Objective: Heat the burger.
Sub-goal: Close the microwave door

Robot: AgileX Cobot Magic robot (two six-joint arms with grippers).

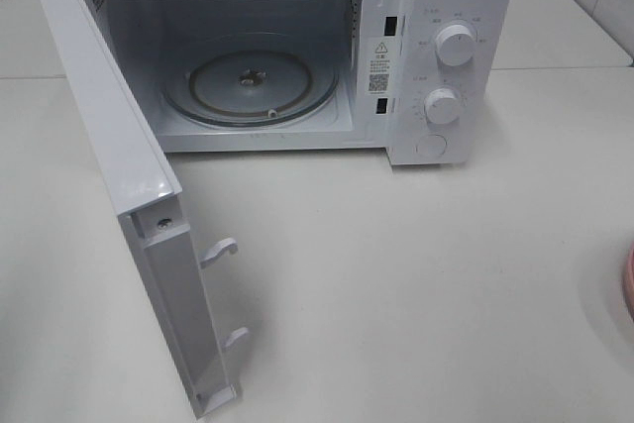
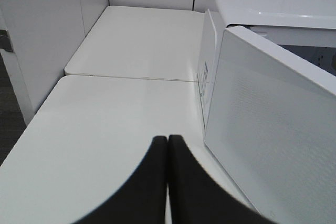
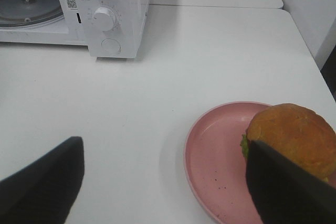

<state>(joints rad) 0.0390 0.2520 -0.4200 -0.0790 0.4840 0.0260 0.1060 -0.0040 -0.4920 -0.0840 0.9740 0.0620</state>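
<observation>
Left fingers point(image 2: 167, 153) pressed together, empty, beside the open microwave point(image 1: 436, 56); right fingers point(image 3: 68, 166) spread over the plated burger point(image 3: 294, 135), seemingly not gripping.

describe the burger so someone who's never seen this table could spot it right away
Start at the white microwave with its door open, then look across the table to the round pink plate. The burger sits on it, the only food there, with a glossy golden-brown domed bun.
</observation>
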